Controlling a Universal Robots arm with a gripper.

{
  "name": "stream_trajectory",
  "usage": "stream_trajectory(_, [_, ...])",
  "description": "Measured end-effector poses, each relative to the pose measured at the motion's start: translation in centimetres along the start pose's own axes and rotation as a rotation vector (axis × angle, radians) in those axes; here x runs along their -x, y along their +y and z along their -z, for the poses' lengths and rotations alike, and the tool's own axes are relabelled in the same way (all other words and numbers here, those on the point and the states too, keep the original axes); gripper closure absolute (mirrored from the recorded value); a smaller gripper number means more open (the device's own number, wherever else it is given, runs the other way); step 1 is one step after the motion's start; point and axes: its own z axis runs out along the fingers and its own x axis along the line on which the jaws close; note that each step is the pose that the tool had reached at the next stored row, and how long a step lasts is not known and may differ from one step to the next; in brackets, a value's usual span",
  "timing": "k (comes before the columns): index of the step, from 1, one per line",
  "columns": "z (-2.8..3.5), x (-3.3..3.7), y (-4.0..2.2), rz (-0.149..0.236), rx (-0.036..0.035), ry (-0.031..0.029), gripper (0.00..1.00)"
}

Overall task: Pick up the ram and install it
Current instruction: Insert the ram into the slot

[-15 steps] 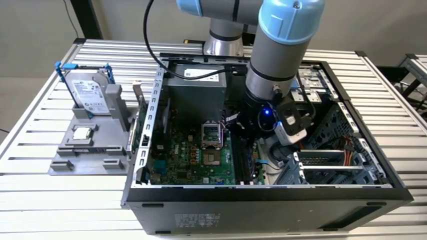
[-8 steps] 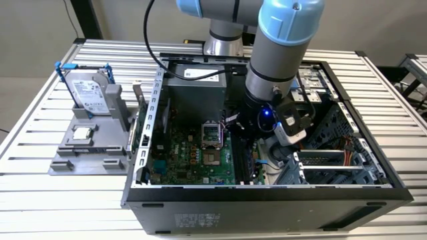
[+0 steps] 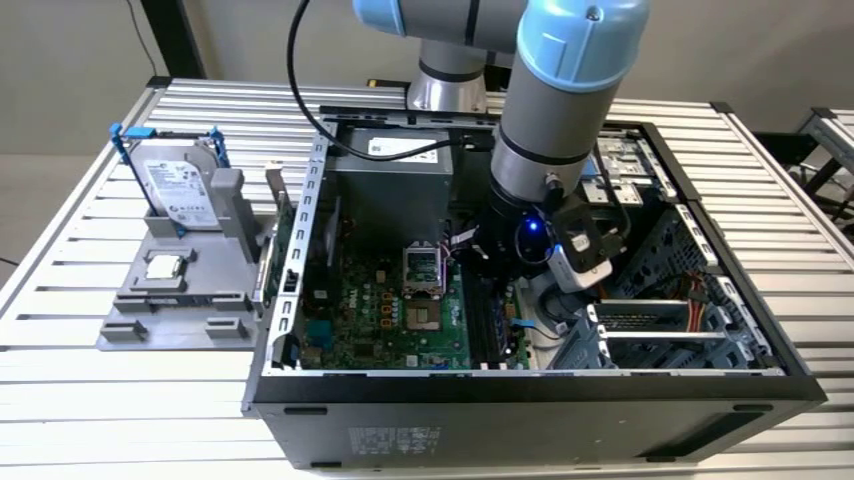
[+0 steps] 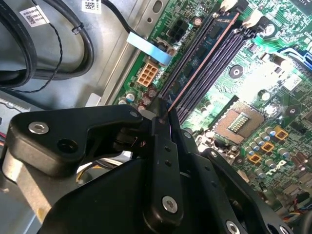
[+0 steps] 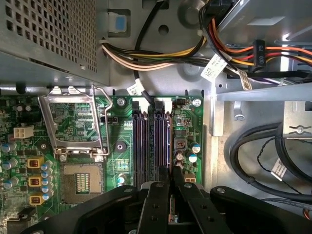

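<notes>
Black tool (image 4: 168, 122) pinching ram (image 4: 195, 68) edge-on, arm (image 3: 561, 90) reaching straight down into computer case (image 3: 534, 385), ram sitting in motherboard (image 5: 190, 122) slot.

The ram (image 4: 202, 58) is seen edge-on in the second wrist view as a thin, long, narrow strip with a reddish-brown top edge. It stands upright on its long edge, set along one of the dark parallel memory slots (image 5: 151, 141) of the green motherboard (image 5: 73, 161) inside the computer case (image 3: 534, 385). Its near end is pinched between the two black fingers (image 4: 163, 161) of the tool (image 4: 168, 117); its far end reaches a white slot latch (image 4: 229, 5). Whether it is fully seated cannot be told.
</notes>
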Motion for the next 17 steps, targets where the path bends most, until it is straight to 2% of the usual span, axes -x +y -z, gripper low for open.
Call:
stream_trajectory(10, [0.0, 0.0, -0.01, -0.004, -0.0008, 0.0006, 1.0])
stream_trajectory(17, [-0.46, 0.0, 0.0, -0.004, -0.0023, 0.0005, 1.0])
